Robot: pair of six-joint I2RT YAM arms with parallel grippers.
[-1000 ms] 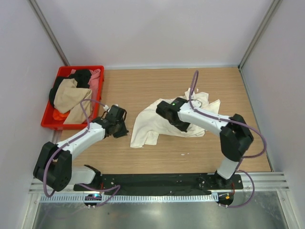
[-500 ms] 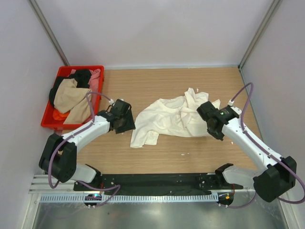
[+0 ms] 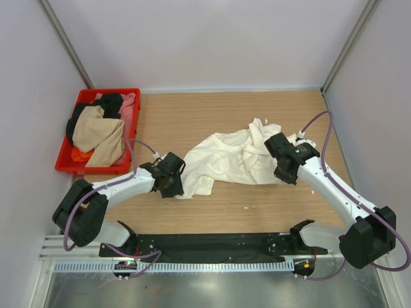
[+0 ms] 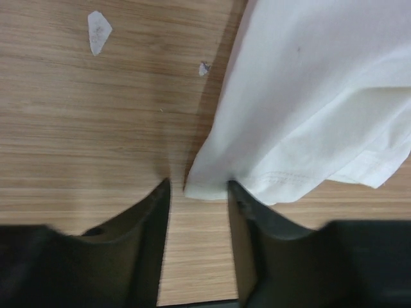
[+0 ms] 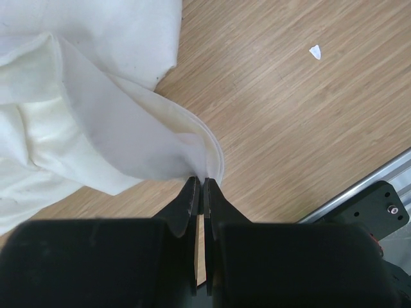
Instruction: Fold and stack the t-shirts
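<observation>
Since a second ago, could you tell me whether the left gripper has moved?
Yes. The left gripper has moved slightly right and down the frame, away from the crate, to the shirt corner.

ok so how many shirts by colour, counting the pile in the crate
cream shirt: 1
tan shirt: 1
black shirt: 1
pink shirt: 1
orange shirt: 1
total: 5 showing; the red crate may hide more
</observation>
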